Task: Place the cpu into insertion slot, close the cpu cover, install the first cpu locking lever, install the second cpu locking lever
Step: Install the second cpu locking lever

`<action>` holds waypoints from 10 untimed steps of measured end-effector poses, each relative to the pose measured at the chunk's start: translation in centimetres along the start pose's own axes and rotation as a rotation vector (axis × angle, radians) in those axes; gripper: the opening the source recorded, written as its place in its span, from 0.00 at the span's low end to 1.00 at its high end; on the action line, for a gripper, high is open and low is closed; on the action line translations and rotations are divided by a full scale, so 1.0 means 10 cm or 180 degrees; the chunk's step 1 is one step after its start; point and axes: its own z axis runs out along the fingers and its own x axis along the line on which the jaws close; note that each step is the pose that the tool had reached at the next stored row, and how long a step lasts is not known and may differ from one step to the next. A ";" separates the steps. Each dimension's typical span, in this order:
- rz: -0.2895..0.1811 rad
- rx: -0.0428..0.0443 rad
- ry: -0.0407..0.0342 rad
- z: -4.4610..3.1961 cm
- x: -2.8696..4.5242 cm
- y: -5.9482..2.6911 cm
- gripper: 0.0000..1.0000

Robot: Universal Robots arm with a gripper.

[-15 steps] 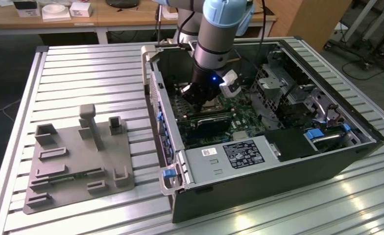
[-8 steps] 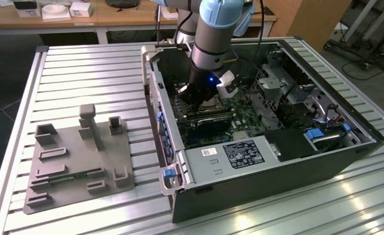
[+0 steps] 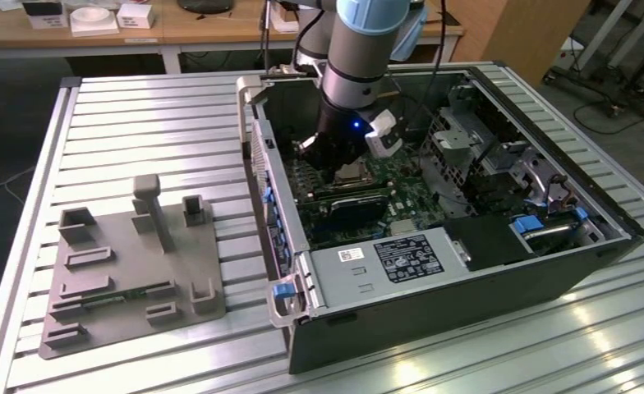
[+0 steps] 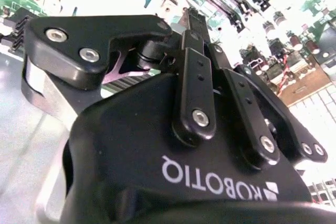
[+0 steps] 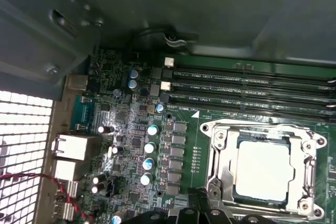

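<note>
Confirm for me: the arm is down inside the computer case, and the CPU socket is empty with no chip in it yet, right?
Not quite. The arm is inside the computer case, but the first wrist view shows the cpu already seated in the insertion slot, its pale metal top showing through the cpu cover.

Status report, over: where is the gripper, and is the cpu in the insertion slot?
Gripper low inside the computer case, at the insertion slot. Cpu seated in slot, cpu cover down around it. Nothing seen blocking.

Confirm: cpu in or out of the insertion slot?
In. The first wrist view shows the cpu lying flat inside the insertion slot, metal frame around it.
</note>
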 end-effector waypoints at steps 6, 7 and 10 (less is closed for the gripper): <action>-0.0013 0.0000 -0.0004 -0.064 0.000 0.013 0.11; -0.0014 0.0000 -0.0005 -0.073 0.000 0.014 0.11; -0.0015 0.0000 -0.0007 -0.075 0.000 0.014 0.11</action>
